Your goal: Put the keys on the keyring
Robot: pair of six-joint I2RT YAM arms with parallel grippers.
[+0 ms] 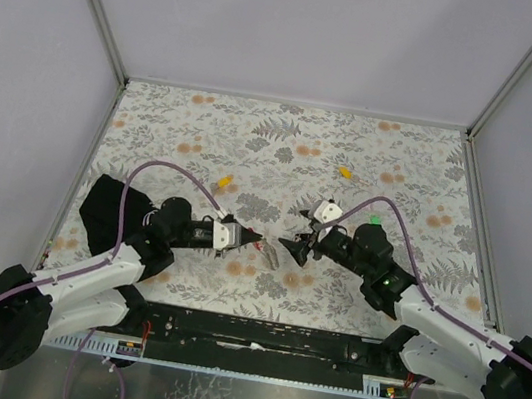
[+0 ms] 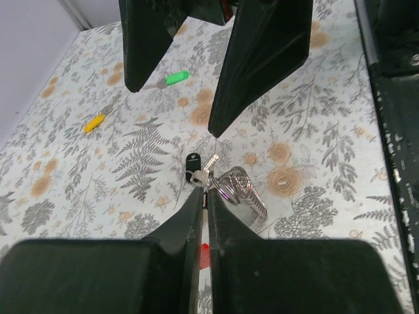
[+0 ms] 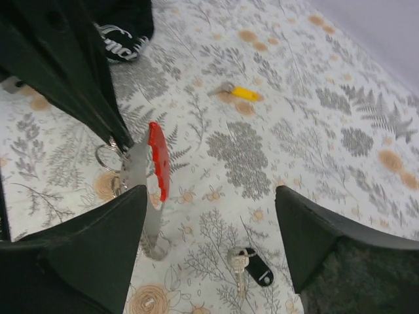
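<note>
Red plastic loop joined to a flat grey fan-shaped plate, the keyring (image 3: 158,160) is held up on edge over the flower-patterned table (image 1: 206,129), pinched between the closed fingers of the left pincer (image 2: 205,196). My reading is that it is gripped this way to keep it steady and to offer its free end and wire ring toward the other arm, so that a key can be threaded on. Whether its lower end touches the table cannot be told.

Just beside it, flat on the table, lies the tiny silver black-headed key (image 3: 256,267), touched by neither arm. The right pincer (image 3: 211,196) hovers over it with its fingers spread wide and nothing in them. The key sits below the gap, nearer the right-hand finger in that pincer's own view. Probably it is placed so to come down on that key.

Farther out, well apart, lie a green-headed key (image 2: 177,78) and a yellow-headed key (image 3: 245,93).
</note>
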